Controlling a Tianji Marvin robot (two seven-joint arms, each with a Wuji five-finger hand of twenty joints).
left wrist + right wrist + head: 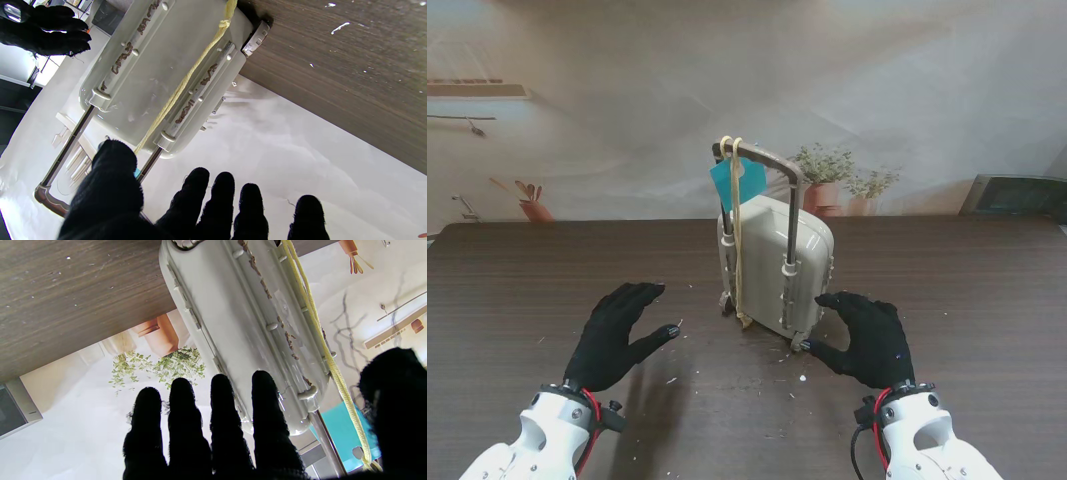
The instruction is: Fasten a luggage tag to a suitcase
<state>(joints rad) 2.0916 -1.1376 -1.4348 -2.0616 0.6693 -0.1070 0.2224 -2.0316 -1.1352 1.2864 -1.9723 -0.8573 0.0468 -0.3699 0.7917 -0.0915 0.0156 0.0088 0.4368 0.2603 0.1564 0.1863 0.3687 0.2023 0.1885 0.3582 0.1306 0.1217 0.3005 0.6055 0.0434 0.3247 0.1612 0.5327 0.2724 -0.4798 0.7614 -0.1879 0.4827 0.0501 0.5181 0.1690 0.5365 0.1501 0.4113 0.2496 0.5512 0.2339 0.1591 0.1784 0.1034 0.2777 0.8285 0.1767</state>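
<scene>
One small grey suitcase (777, 268) stands upright near the middle of the dark wooden table (517, 290), a little toward the far edge, with its telescopic handle (772, 170) pulled up. One blue luggage tag (736, 182) hangs at the handle's top left corner, and one yellow cord (740, 240) is looped over the handle bar there and runs down the case's near face to the table. The right wrist view shows the cord (330, 363) passing through a hole in the tag (343, 433); the left wrist view shows the cord (186, 80) knotted low against the case (160, 66). There are two black-gloved hands, one on each side of the suitcase. The left hand (617, 333) hovers palm sideways over the table, left of the case and apart from it, its fingers (220, 200) spread and its thumb pointing toward the case; it holds nothing. The right hand (867, 337) sits just beside the case's lower right corner, fingers (220, 420) straight and side by side with the thumb out toward the wheel, also holding nothing; whether the thumb touches the case I cannot tell. Small white flecks lie scattered on the table between the hands.
</scene>
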